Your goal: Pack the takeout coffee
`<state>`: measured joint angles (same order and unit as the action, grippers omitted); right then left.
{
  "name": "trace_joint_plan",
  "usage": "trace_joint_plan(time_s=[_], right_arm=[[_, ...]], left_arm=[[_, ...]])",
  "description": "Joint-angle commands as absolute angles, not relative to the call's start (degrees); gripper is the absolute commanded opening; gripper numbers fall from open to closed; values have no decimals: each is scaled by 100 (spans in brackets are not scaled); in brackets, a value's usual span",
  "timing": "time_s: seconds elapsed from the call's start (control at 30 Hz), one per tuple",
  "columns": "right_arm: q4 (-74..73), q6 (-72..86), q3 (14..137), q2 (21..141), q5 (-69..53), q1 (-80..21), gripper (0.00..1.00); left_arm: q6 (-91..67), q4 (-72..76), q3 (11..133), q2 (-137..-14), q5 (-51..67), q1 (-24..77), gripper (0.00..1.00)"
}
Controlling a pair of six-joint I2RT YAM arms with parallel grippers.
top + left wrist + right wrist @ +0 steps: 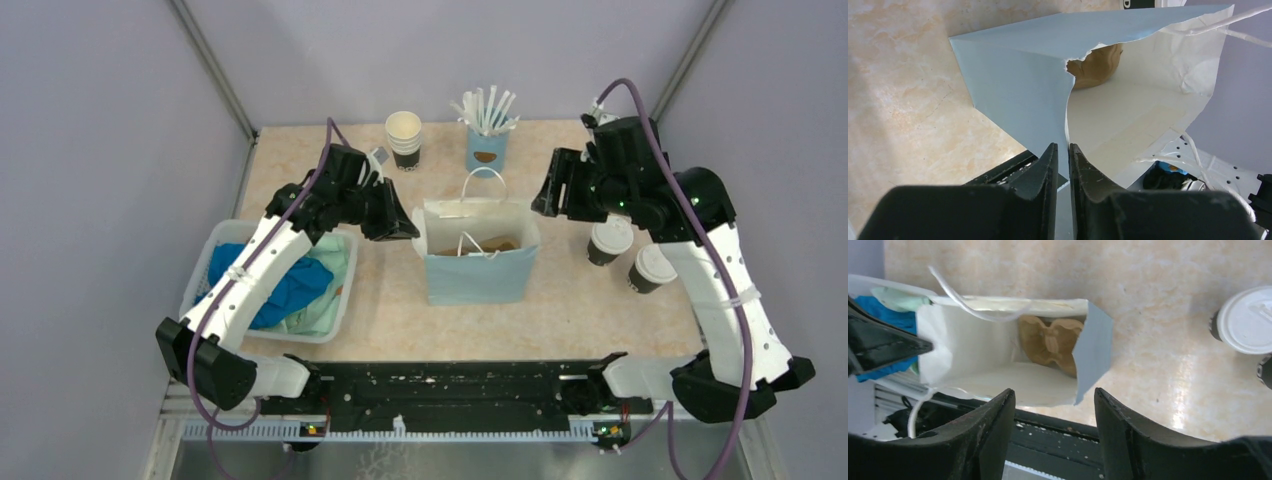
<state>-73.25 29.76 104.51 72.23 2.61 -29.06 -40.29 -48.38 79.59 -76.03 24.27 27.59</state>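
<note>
Beige marble-look tabletop, boxed in by plain lilac-grey walls, and that was the whole room. The right gripper hung spread wide with nothing in it, just off the right end of the blue paper bag. The takeout coffee sat on the table just beyond it, outside the bag, with a second lidded cup alongside. The left gripper was down to a slit around the bag's left rim (couldn't tell if it actually pinched).

paper bag: light blue, white inside | worktop: beige marbled | paper-cup takeout coffee: black band, white lid
</note>
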Motion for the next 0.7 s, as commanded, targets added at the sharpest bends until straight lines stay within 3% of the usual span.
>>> trace_joint_plan(time_s=[0.0,0.1,0.23,0.3,0.43,0.5,0.53,0.67], right_arm=[[-7556,2450,10140,7182,636,-2887,61],[-7345,2281,9685,7202,525,-2883,65],[-6958,2511,9415,7454,654,-3168,62],[-7085,2683,9508,7701,1167,-3405,54],[-7319,2857,9658,8096,2176,-4029,36],[-7416,2930,9978,8203,2435,-4216,9],[-7577,2958,10191,8265,2550,-4289,1],[-8503,3113,11336,8549,2578,-4566,0]], left_arm=[[-3812,-4782,8174,-7711,2464,2788,17],[-3776,-4827,8286,-7768,2415,2787,12],[-3786,-4888,8487,-7874,2400,2794,7],[-3789,-4985,8553,-7963,2366,2793,1],[-3914,-5035,8651,-7954,2274,2793,0],[-3980,-5110,8839,-7916,2237,2792,0],[-4000,-5201,8978,-7910,2186,2791,0],[-4056,-5612,9601,-7877,1982,2793,0]])
